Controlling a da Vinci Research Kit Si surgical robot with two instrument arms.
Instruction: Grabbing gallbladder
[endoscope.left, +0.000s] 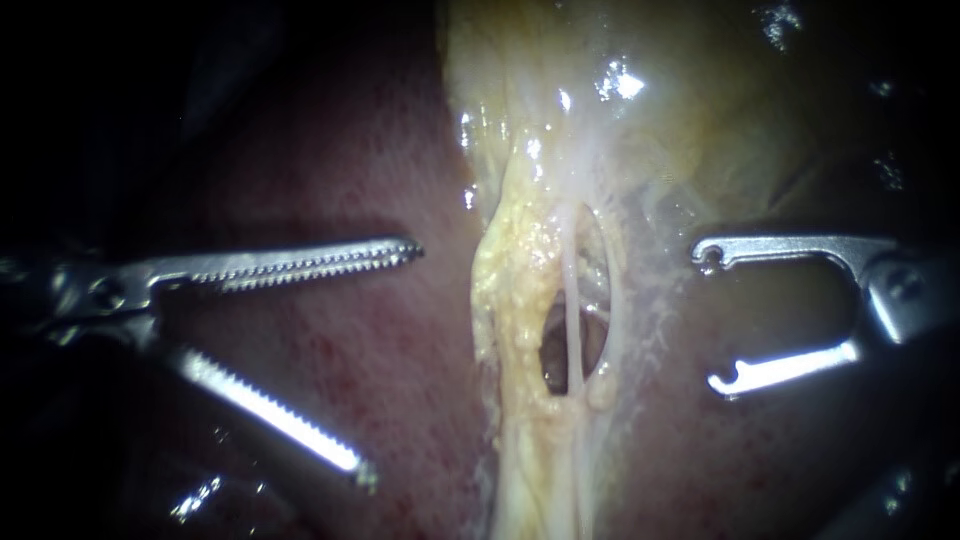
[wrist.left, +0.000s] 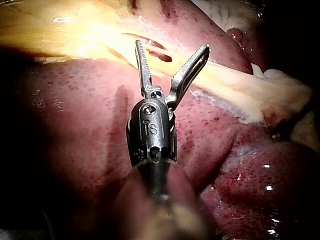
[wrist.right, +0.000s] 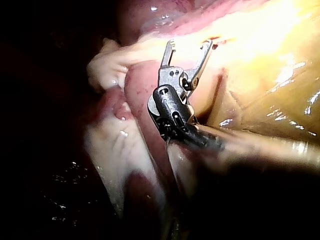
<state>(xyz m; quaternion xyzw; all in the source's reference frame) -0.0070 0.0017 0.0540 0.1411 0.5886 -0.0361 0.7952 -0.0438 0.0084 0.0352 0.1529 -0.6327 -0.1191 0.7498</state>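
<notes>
The pale yellow gallbladder (endoscope.left: 640, 90) fills the upper middle of the endoscope view and narrows downward into a yellowish stalk (endoscope.left: 520, 300) with thin whitish tubes (endoscope.left: 572, 300) crossing a small window. My left instrument (endoscope.left: 390, 360) comes in from the left, its toothed jaws wide open over the red liver (endoscope.left: 330, 170), apart from the stalk. My right instrument (endoscope.left: 712, 318) enters from the right with its slotted jaws open, a short way off the stalk. In the left wrist view the open left instrument (wrist.left: 172, 50) points at the yellow tissue (wrist.left: 90, 35). The right wrist view shows the open right instrument (wrist.right: 187, 47) at the yellow tissue (wrist.right: 260, 35).
Dark red liver (wrist.left: 75, 115) lies under and around both instruments. A fringe of whitish membrane (endoscope.left: 650, 300) runs along the stalk's right side. The view's corners are dark.
</notes>
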